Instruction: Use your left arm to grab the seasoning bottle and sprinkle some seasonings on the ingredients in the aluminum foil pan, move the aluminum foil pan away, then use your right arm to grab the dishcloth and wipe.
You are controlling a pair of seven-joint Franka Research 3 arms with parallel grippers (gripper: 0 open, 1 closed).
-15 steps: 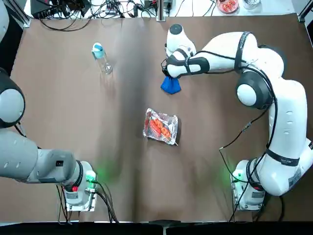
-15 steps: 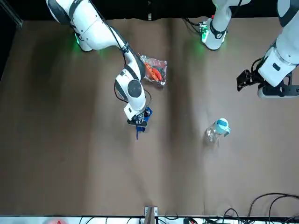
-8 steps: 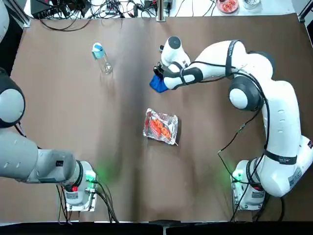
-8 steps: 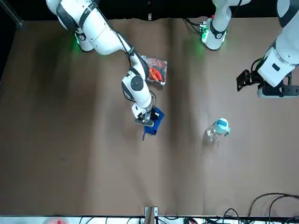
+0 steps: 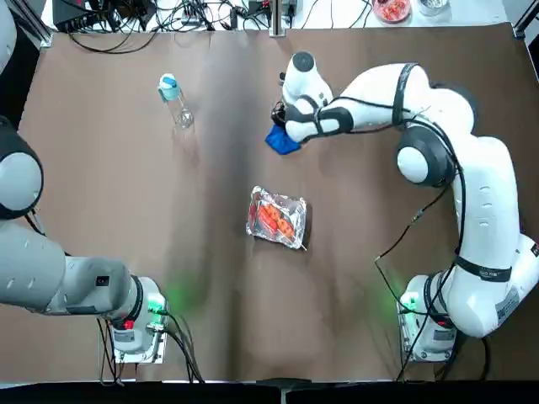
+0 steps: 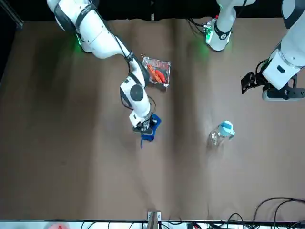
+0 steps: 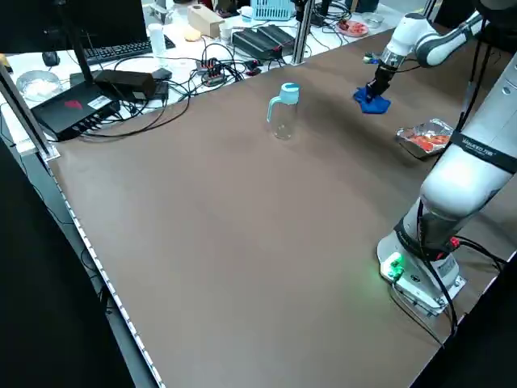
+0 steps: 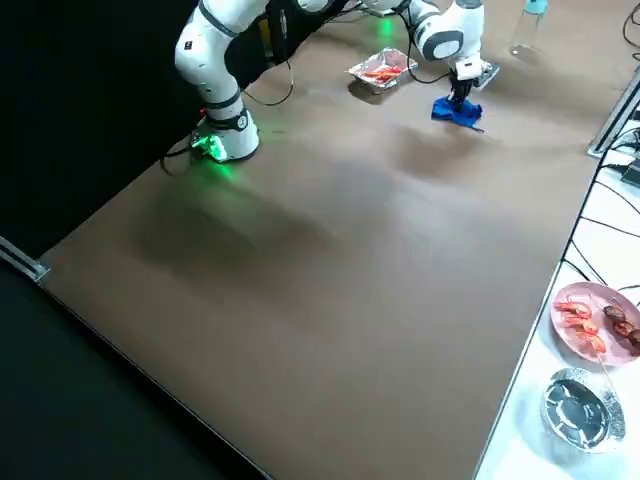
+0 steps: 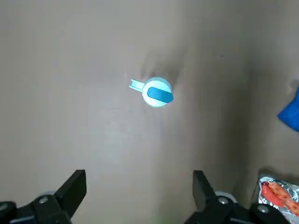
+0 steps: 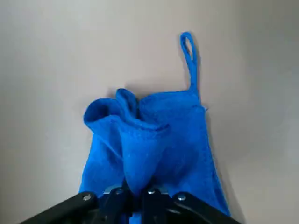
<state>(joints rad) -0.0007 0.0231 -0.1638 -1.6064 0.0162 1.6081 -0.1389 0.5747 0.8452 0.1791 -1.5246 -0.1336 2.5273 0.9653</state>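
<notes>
From overhead, the right tool presses down on the cloth, which lies on the bench beyond the pan on the far side from the arm bases; the bottle stands well to the left of the pan, also farther out. From the front, the cloth is bunched under the right tool, and the pan holds orange-red food; the left tool hangs well away from the pan, past the bottle. The right wrist camera shows the right tool pinched tight on a fold of cloth, its loop lying flat. The left wrist camera shows the left tool spread wide and holding nothing, above the bottle.
</notes>
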